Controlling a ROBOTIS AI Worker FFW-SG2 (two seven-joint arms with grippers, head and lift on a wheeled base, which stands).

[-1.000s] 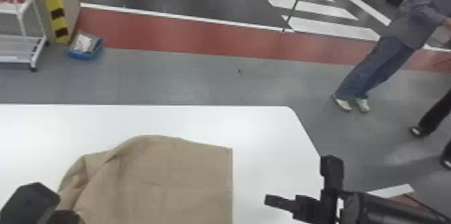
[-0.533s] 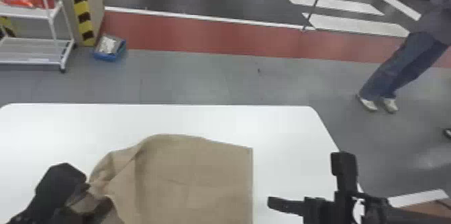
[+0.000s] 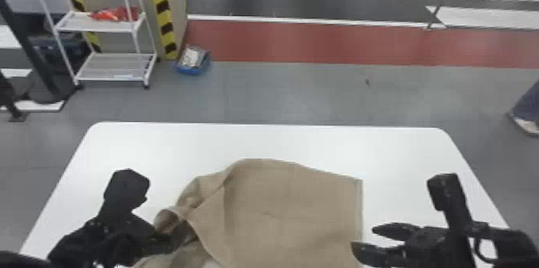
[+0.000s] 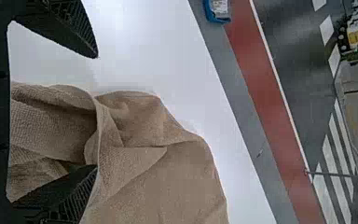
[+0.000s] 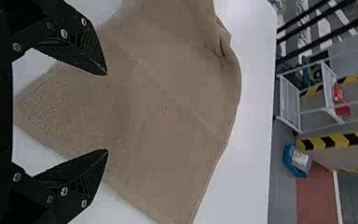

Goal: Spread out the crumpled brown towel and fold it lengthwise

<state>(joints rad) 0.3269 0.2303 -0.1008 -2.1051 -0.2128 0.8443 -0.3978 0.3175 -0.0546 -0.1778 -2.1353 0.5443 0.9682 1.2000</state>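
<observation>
The left end effector (image 3: 165, 240) has its fingers wide apart, with bunched folds of the brown towel (image 3: 280, 211) between them, not clamped. The right end effector (image 3: 364, 240) is also spread open, gripping nothing, at the towel's right edge. The towel lies partly flattened on the white counter (image 3: 140, 143), crumpled toward the left. Beyond, a blue bin (image 3: 193, 70) sits on the floor (image 3: 288, 94) beside a white cart (image 3: 108, 80).

Matt, rough-woven brown cloth towel (image 3: 280, 211), smooth white tabletop (image 3: 192, 143)
</observation>
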